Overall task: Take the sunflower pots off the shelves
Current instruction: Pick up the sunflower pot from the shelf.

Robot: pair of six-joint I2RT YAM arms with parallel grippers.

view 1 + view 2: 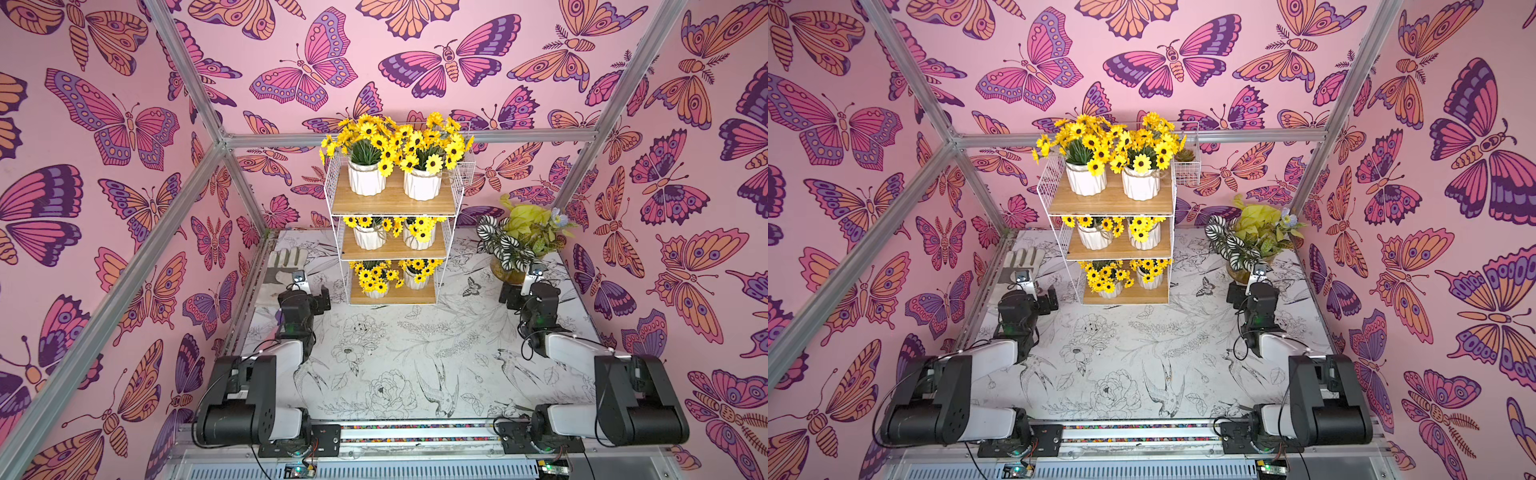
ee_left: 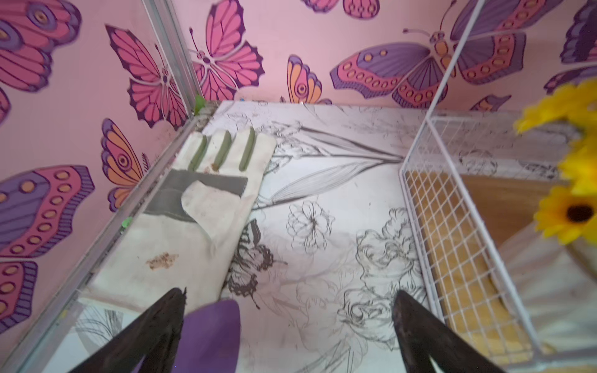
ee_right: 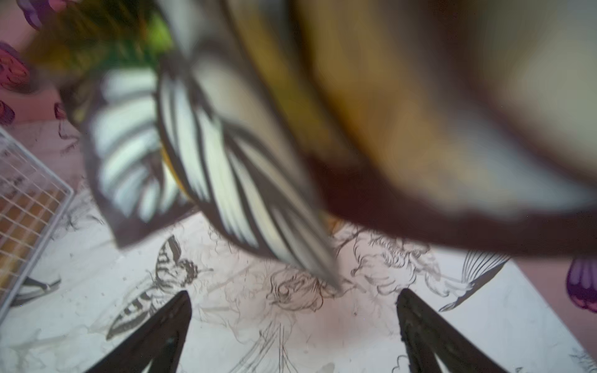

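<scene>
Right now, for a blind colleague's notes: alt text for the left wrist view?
Open black left gripper above a white flower-printed table. A cream work glove with grey palm lies ahead; white wire-mesh shelves with yellow sunflowers stand nearby.

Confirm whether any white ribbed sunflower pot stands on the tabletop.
No: all six white ribbed sunflower pots sit in pairs on the wooden boards of the three-tier white wire rack.
</scene>
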